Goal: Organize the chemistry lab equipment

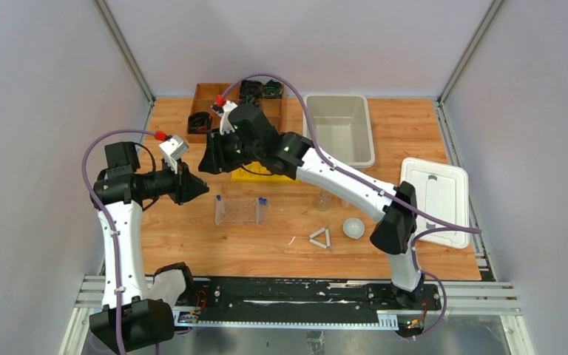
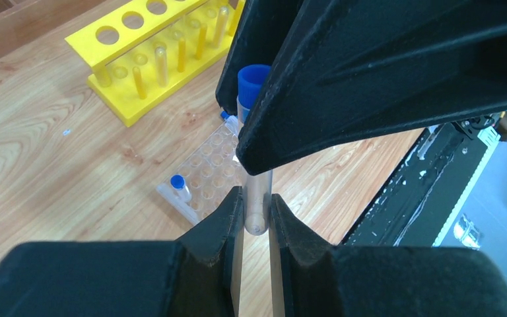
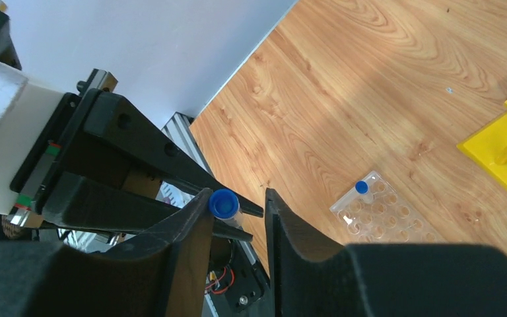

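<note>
Tube [image 2: 258, 188] with a blue cap [image 2: 251, 82], held in the air above the bench [image 2: 59, 158] between my two grippers. My left gripper [image 2: 256, 201] is clamped on the tube's rounded lower end, both pads pressed to the clear wall. The tube rises roughly upright from it, cap uppermost. My right gripper [image 3: 236, 201] straddles the cap with its jaws apart. One finger lies against or just beside the cap and the other stands clear of it; from the wrist view I cannot tell whether the nearer pad truly touches. On the bench below lies the clear well tray [image 2: 204, 175], with a second capped tube [image 2: 179, 185] at its corner. The yellow rack [image 2: 146, 56] stands just beyond it.

Handling, as I judge it: the tube is light, stiff and thin-walled. It looks smooth enough to slip or pivot between hard pads, and it would likely crack under a hard squeeze. The cap is the wider, less slippery part. The better hold for my right gripper is therefore on the cap or just beneath it, square across the tube's axis and closed gently. The left hold should be released only once the right is firm.
</note>
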`<state>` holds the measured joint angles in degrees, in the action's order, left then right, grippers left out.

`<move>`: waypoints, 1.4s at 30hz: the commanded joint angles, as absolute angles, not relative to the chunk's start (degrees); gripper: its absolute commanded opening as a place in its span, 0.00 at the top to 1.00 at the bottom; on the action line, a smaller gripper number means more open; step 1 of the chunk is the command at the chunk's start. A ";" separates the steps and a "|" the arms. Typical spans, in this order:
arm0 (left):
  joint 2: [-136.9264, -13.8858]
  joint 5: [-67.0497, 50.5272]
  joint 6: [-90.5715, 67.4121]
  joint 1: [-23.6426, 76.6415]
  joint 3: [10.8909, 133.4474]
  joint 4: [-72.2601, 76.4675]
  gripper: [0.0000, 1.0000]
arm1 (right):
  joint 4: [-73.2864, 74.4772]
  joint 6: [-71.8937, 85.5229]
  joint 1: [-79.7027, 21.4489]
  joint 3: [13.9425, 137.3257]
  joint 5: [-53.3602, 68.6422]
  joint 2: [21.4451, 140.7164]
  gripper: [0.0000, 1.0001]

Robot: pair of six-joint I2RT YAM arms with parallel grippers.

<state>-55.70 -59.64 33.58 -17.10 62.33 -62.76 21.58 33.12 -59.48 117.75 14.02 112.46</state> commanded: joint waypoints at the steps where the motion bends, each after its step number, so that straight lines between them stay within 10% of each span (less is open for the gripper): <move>1: -55.51 -59.77 34.64 -16.88 62.42 -62.13 1.00 | 23.61 31.74 -59.61 120.67 15.75 113.38 0.65; 7: -55.22 -59.66 34.88 -16.87 62.11 -62.14 0.91 | 23.94 31.54 -59.15 121.38 16.93 113.96 0.83; 14: -55.18 -57.90 33.03 -16.87 62.84 -62.14 0.02 | 23.65 27.72 -58.81 117.17 13.71 111.22 1.00; 29: -64.22 -38.25 9.95 -19.70 70.22 -53.91 0.00 | -2.30 13.35 -62.77 79.49 0.70 98.87 1.00; 42: -63.15 -33.63 10.27 -19.77 69.18 -53.88 0.00 | -15.72 8.24 -67.71 80.12 -1.86 110.41 1.00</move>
